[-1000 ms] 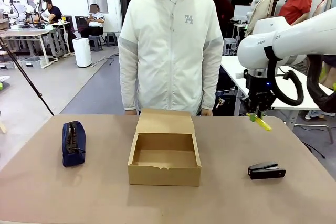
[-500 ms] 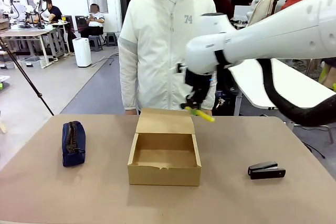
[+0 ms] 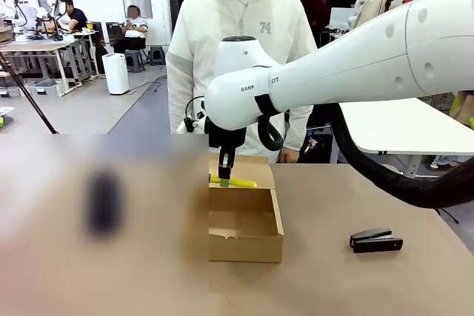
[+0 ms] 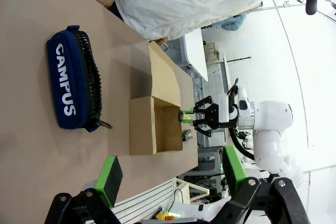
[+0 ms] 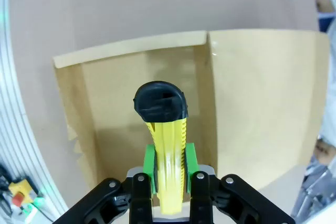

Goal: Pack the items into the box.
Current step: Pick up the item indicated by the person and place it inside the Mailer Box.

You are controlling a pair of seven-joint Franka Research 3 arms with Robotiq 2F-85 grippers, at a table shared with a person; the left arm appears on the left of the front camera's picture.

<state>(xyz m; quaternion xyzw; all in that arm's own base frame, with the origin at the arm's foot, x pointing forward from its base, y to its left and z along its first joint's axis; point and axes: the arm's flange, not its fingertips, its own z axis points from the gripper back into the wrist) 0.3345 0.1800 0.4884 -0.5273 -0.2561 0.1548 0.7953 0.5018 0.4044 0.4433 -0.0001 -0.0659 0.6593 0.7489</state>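
My right gripper (image 3: 225, 170) hangs over the open brown box (image 3: 246, 238), shut on the yellow-and-black pen-like tool (image 3: 235, 181), which lies level above the box's back part. In the right wrist view the tool (image 5: 167, 150) stretches out above the bare box floor (image 5: 121, 108) between the green pads (image 5: 149, 165). The navy pouch (image 4: 73, 80) lies on the table left of the box (image 4: 143, 132); my left gripper (image 4: 170, 174) is open, above and to the left of both. The black stapler (image 3: 375, 240) rests on the table right of the box.
A person in a white jacket (image 3: 241, 49) stands at the far edge, one hand (image 3: 287, 158) resting behind the box's raised flap (image 5: 262, 108). My right arm (image 3: 355, 57) spans the table's right half, above the stapler.
My right arm has swung from the table's right side leftward across to the box and come lower, carrying the yellow tool. The stapler, the box and the pouch have stayed put.
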